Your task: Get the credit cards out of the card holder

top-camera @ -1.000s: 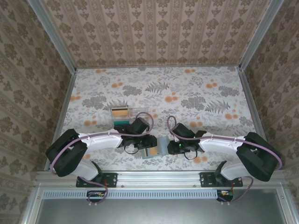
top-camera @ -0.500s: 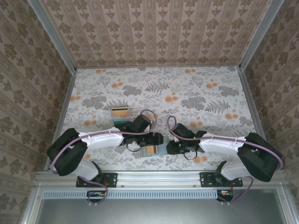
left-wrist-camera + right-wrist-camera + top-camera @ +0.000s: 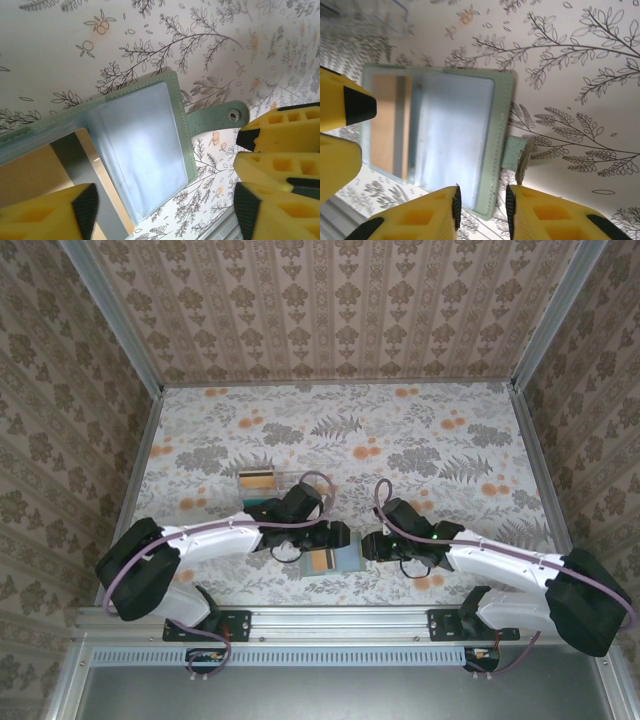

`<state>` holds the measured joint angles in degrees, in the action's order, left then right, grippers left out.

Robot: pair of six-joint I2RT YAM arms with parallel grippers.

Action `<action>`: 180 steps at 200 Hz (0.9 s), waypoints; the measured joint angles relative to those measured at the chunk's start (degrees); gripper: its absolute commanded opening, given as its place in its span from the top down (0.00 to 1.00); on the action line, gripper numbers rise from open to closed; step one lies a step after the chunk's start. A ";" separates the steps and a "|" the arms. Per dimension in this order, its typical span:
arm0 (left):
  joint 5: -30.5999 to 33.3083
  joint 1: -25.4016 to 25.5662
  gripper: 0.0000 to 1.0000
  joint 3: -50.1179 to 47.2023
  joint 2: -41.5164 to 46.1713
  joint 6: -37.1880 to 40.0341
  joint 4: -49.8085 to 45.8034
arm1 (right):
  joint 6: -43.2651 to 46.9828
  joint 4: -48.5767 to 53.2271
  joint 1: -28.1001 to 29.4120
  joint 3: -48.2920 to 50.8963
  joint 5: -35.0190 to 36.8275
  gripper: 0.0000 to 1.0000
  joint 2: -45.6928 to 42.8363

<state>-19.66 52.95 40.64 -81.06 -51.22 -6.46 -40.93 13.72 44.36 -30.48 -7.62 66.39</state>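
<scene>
The card holder (image 3: 347,559) lies open on the floral table near the front edge, between both grippers. Its sage-green rim frames a light-blue panel (image 3: 142,150), and the snap tab (image 3: 220,117) points to the right. A tan card with a grey stripe (image 3: 55,172) sits in its other half (image 3: 390,125). My left gripper (image 3: 165,212) hangs open and wide just above the wallet. My right gripper (image 3: 481,210) is open, its fingers either side of the wallet's (image 3: 452,130) tab-side edge without pinching it. The card (image 3: 320,562) and both grippers, left (image 3: 336,538) and right (image 3: 369,546), also show from above.
A clear plastic tray (image 3: 268,480) holding another tan card stands behind the left arm; its corner (image 3: 365,15) shows in the right wrist view. A teal-green piece (image 3: 256,504) peeks out beside the left arm. The table's metal front rail (image 3: 330,618) is close.
The wallet still lies open, baring the tan card and the blue panel. The left gripper moved right over it; the right arm stretched out and rose.
</scene>
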 measured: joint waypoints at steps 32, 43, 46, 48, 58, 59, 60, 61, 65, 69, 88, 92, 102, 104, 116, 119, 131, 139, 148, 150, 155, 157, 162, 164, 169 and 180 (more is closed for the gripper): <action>2.14 -2.16 0.75 -3.43 6.19 -0.74 -1.81 | -0.20 -2.78 -0.28 -0.33 -4.94 0.76 1.51; 3.06 -2.62 0.91 -4.83 8.07 -0.33 -2.82 | -0.70 -4.46 -0.28 -0.83 -7.04 0.77 3.21; 3.17 -2.71 0.95 -5.16 8.50 -0.74 -3.06 | -0.76 -4.96 -0.28 -0.98 -7.56 0.78 3.82; 3.26 -2.80 0.97 -5.42 8.76 -0.39 -3.32 | -0.92 -5.27 -0.28 -1.16 -7.96 0.78 4.17; 4.09 -2.86 1.00 -6.49 9.70 -0.68 -4.22 | -1.29 -7.04 -0.28 -1.81 -9.68 0.79 6.19; 4.17 -2.86 1.00 -6.64 9.79 -0.81 -4.33 | -1.29 -7.17 -0.28 -1.86 -9.79 0.79 6.36; 4.20 -2.86 1.00 -6.71 9.84 -0.74 -4.39 | -1.36 -7.41 -0.28 -1.97 -10.01 0.80 6.62; 4.22 -2.86 1.00 -6.84 9.90 -0.46 -4.57 | -1.40 -7.50 -0.28 -2.01 -10.12 0.80 6.75; 4.50 -2.89 1.00 -7.17 9.97 -0.83 -4.76 | -1.49 -8.07 -0.28 -2.27 -10.67 0.80 7.52; 4.59 -2.93 1.00 -7.52 9.97 -0.81 -4.92 | -1.64 -8.81 -0.28 -2.51 -11.34 0.80 8.33; 4.72 -2.91 1.00 -8.85 9.29 -0.87 -4.92 | -2.36 -11.34 -0.28 -3.48 -13.73 0.81 11.74; 4.70 -2.91 1.00 -8.98 8.92 -0.96 -4.92 | -2.47 -11.87 -0.28 -3.69 -14.12 0.81 12.57; 4.68 -2.91 1.00 -9.07 7.87 -1.07 -4.83 | -2.80 -12.79 -0.28 -4.24 -15.15 0.81 14.43; 4.68 -2.91 1.00 -9.07 7.72 -1.07 -4.81 | -2.78 -12.98 -0.28 -4.33 -15.28 0.81 14.84; 4.63 -2.80 1.00 -9.07 6.36 -1.07 -4.55 | -2.97 -14.03 -0.28 -4.72 -16.06 0.81 16.63; 4.66 -2.78 1.00 -9.07 6.08 -1.07 -4.46 | -2.99 -14.21 -0.28 -4.76 -16.26 0.81 16.98; 4.61 -2.71 1.00 -9.07 4.90 -1.07 -4.26 | -3.23 -14.99 -0.28 -5.03 -17.00 0.81 18.29; 4.61 -2.67 1.00 -9.07 4.17 -1.07 -4.22 | -3.43 -15.52 -0.28 -5.27 -17.38 0.81 19.17; 4.42 -2.67 1.00 -9.05 3.76 -1.09 -3.91 | -3.76 -16.22 -0.28 -5.51 -17.90 0.81 20.13; 4.42 -2.67 1.00 -9.03 3.74 -1.09 -3.80 | -3.80 -16.37 -0.28 -5.57 -17.99 0.81 20.33; 4.44 -2.67 1.00 -9.03 3.74 -1.09 -3.72 | -3.91 -16.59 -0.28 -5.70 -18.23 0.80 20.74; 4.44 -2.64 1.00 -9.03 3.74 -1.09 -3.67 | -4.00 -16.63 -0.28 -5.77 -18.27 0.80 20.90; 4.46 -2.58 1.00 -9.03 3.74 -1.09 -3.67 | -4.09 -16.87 -0.28 -5.88 -18.45 0.80 21.27; 4.46 -2.56 1.00 -9.03 3.72 -1.09 -3.67 | -4.13 -16.94 -0.28 -5.92 -18.47 0.79 21.42; 4.46 -2.56 1.00 -9.03 3.63 -1.09 -3.58 | -4.26 -17.07 -0.28 -6.01 -18.58 0.79 21.70; 4.46 -2.40 1.00 -9.03 3.52 -1.14 -3.34 | -4.33 -17.42 -0.28 -6.19 -18.64 0.79 22.38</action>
<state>-15.20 50.54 31.62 -77.54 -52.36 -9.80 -45.25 -3.70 44.07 -36.67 -26.26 88.77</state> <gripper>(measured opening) 0.049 0.208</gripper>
